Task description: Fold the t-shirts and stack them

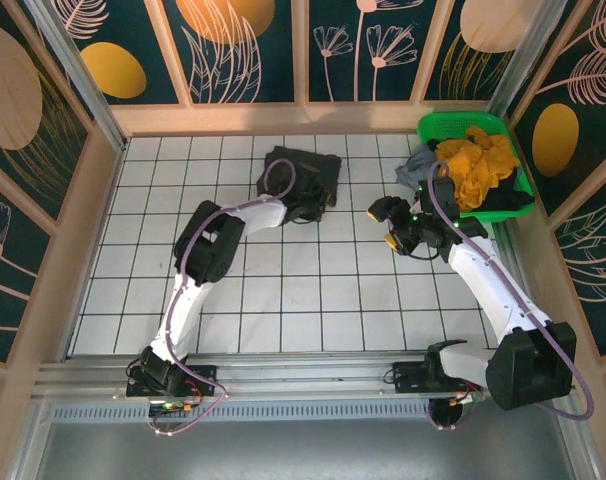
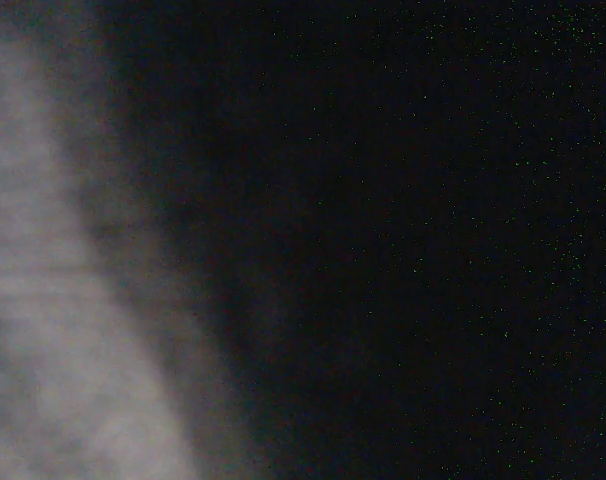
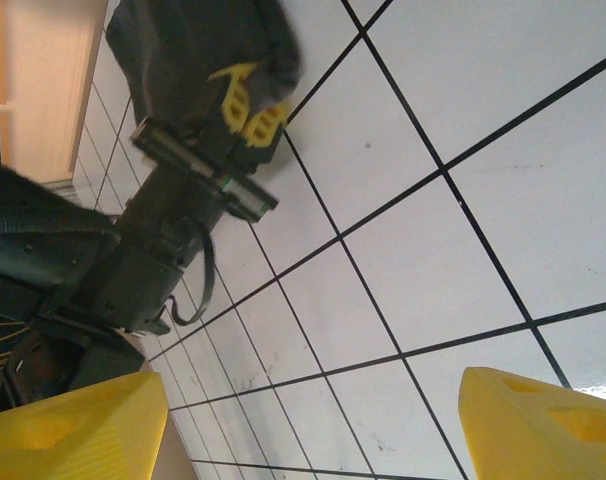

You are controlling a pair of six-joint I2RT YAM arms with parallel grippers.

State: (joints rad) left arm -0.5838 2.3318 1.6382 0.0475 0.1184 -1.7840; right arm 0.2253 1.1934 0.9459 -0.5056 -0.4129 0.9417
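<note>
- Lying at the far middle of the white tiled table, the dark charcoal t-shirt is a folded rectangle, its long axis running left to right, slightly tilted
- left gripper sits at that shirt's near edge; from the right wrist its yellow fingers look drawn together on the cloth
- right gripper hovers over bare tiles, jaws spread wide, holding nothing
- green basket in the far right corner holds the lighter grey t-shirt spilling over its left rim, the mustard-yellow t-shirt and the black t-shirt
- leaf-patterned walls ring the table
- left wrist view: dark cloth, too blurred to read
</note>
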